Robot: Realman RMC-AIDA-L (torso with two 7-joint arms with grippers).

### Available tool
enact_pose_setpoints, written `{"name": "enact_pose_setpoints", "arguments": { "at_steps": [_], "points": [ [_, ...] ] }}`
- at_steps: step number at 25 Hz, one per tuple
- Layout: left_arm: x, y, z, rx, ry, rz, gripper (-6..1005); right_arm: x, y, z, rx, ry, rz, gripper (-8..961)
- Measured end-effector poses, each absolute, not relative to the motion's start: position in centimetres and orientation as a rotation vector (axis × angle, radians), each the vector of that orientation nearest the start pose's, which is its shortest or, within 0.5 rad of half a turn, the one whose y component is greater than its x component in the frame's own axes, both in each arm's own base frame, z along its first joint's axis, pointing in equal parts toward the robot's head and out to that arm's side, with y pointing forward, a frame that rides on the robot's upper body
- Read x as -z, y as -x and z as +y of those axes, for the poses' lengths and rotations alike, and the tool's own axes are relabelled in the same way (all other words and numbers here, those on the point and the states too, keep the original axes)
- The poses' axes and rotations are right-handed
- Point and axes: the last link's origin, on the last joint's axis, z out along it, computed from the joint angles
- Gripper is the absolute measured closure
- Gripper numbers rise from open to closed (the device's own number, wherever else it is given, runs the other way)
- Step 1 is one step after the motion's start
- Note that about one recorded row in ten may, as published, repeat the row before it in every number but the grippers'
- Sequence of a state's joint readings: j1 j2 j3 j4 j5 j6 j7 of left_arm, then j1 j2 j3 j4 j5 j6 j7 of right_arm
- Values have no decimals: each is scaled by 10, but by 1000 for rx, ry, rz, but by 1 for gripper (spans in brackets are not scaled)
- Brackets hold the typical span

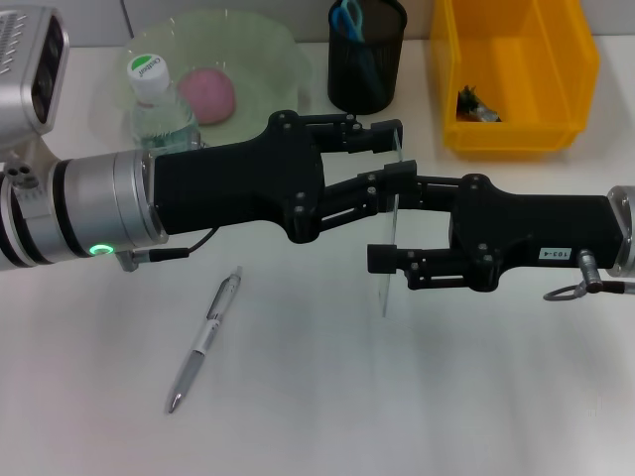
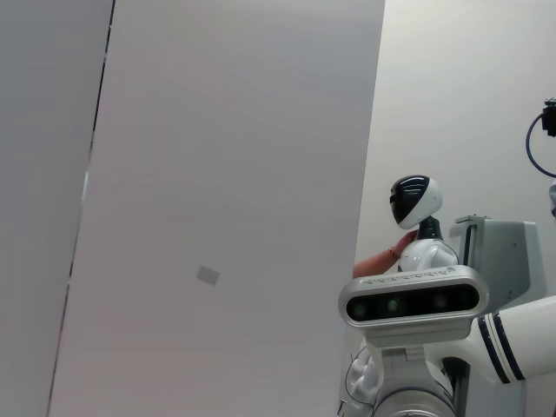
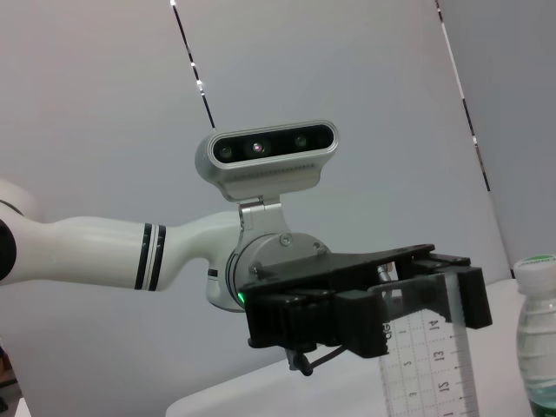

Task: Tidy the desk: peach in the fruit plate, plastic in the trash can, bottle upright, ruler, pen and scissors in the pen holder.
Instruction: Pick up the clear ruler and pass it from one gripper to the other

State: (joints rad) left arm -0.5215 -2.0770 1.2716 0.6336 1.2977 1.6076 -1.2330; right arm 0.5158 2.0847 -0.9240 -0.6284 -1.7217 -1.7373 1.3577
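— What surface are we working over?

— A white desk, with plain grey wall panels behind it in both wrist views.

— And our claws?

— Both meet over the middle of the desk. Our left gripper is clamped on the upper part of the clear ruler, which stands on edge; the right wrist view shows those fingers closed on its numbered scale. Our right gripper has one finger above and one below, spread wide beside the ruler's lower part.

— Around them?

— The pen lies loose on the desk near us. Behind the left arm the bottle stands upright beside the peach, which sits in the fruit plate. The pen holder holds blue-handled scissors; the yellow bin is to its right.
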Motion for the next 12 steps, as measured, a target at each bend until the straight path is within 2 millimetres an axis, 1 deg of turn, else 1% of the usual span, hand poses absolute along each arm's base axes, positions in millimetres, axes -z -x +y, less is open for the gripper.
{"name": "enact_pose_setpoints", "arguments": {
  "at_steps": [11, 12],
  "points": [
    [29, 173, 313, 1266, 2804, -253, 610, 17, -216, 304, -1056, 2895, 492, 224],
    [29, 173, 313, 1266, 2804, -253, 610, 17, -216, 304, -1056, 2895, 493, 259]
  ]
}}
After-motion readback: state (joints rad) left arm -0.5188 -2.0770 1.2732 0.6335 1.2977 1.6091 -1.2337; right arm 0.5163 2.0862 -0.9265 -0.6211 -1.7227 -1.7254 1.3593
